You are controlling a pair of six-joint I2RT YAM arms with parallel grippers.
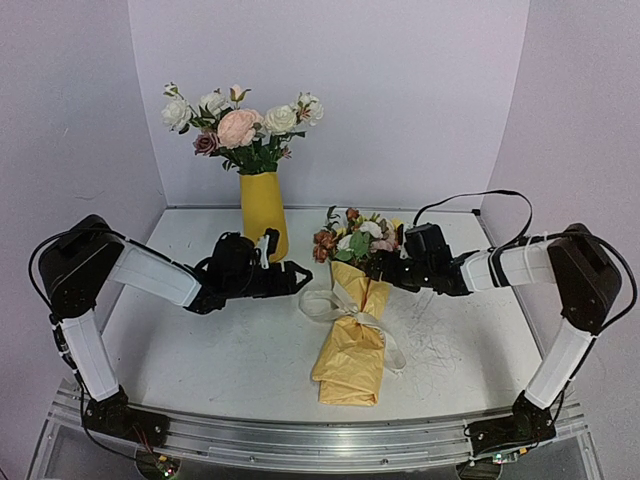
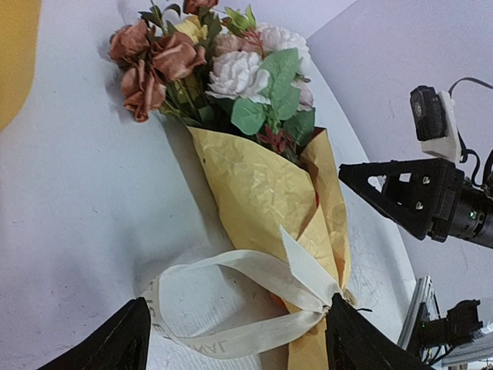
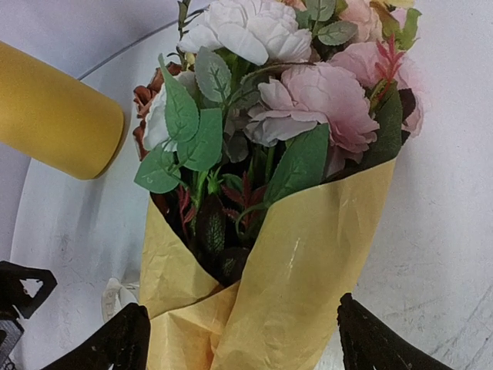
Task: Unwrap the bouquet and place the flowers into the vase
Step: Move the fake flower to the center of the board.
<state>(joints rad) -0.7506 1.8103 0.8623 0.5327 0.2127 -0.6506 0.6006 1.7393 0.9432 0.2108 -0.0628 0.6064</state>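
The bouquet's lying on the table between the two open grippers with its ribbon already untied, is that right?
No: the ribbon is tied in a bow round the bouquet, as the left wrist view shows. The bouquet does lie on the table between the open left gripper and right gripper.

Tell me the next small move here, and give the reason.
Probably close the right gripper on the upper paper of the bouquet to pin it. Its open fingers straddle the cone, the cream ribbon is tied, and the open left gripper faces the bow. Holding the cone steady should let that bow be pulled loose.
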